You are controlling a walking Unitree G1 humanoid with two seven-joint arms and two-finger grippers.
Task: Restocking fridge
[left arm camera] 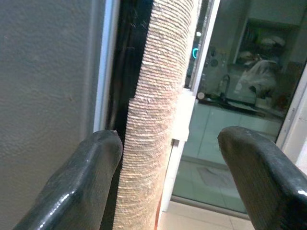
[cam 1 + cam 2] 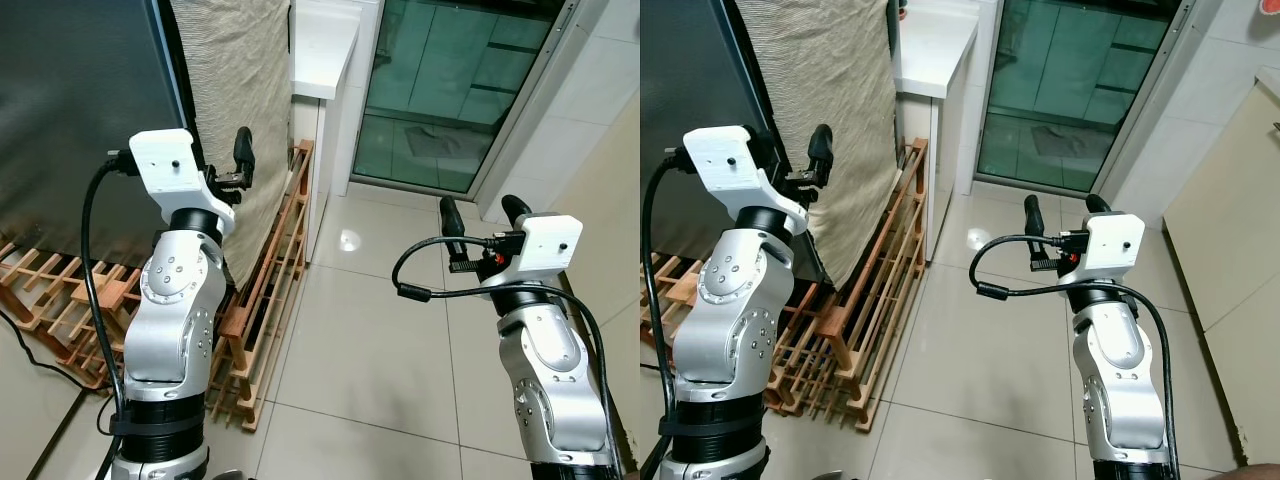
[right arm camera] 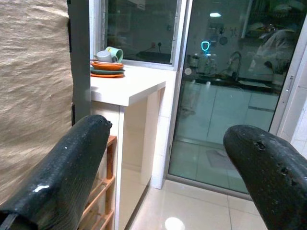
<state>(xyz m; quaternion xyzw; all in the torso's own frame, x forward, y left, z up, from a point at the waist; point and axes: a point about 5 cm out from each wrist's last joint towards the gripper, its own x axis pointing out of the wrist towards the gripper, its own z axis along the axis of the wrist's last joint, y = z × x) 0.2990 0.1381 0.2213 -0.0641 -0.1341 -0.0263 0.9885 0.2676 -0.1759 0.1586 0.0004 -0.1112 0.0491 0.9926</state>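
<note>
Left eye view puts both silver arms nearest, raised before the robot over a pale tiled floor (image 2: pixel 370 350). The left claw (image 1: pixel 168 187) has its fingers spread wide and holds nothing; it hangs just beside the edge of a tall dark panel (image 2: pixel 70 110), probably the fridge door or side, with a ribbed beige cloth (image 2: pixel 235 90) draped next to it. The right claw (image 3: pixel 177 177) is likewise parted and empty, held out over open floor, well apart from any furniture.

Beyond the left arm, a slatted wooden rack (image 2: pixel 270 290) leans low along the wall under the cloth. Further on stands a white worktop (image 3: pixel 129 88) carrying stacked orange and green dishes with a cup (image 3: pixel 108 62) on top. Farthest is a glass sliding door (image 2: pixel 450 90) with a kitchen behind it.

No groceries can be seen, so the thing to deal with first is the fridge itself. Its door is likely heavy, stiff and smooth, with a seal that resists; the vertical edge by the left claw looks the best hold, though no handle can be made out.
</note>
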